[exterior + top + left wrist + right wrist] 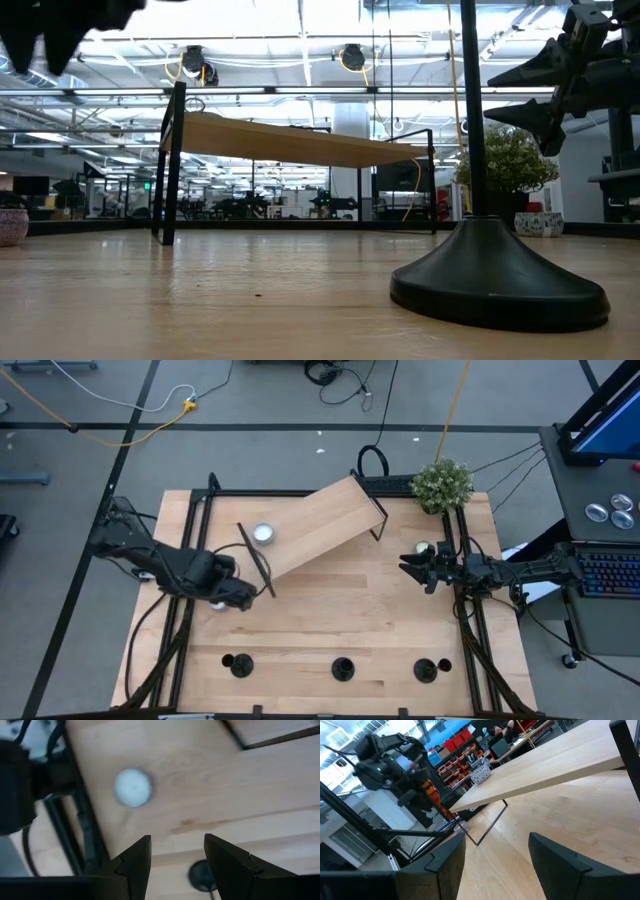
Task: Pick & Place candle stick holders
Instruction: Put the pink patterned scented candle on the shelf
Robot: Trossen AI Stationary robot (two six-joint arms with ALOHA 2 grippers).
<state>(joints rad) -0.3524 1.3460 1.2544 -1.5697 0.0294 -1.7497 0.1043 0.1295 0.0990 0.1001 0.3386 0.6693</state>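
Your left gripper hangs with fingers spread over the table's left side, a tealight below it. Your right gripper waits agape at the right. The three candle stick holders stand in a row along the near edge, untouched. They look rigid, bottom-heavy and likely smooth, so pinch the thin stem. The wooden table also holds tealights; a raised shelf stands behind.

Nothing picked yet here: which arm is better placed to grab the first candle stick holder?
Probably left: the left gripper is open, empty and close above the left candle stick holder. The right gripper, also open, sits farther from the row.
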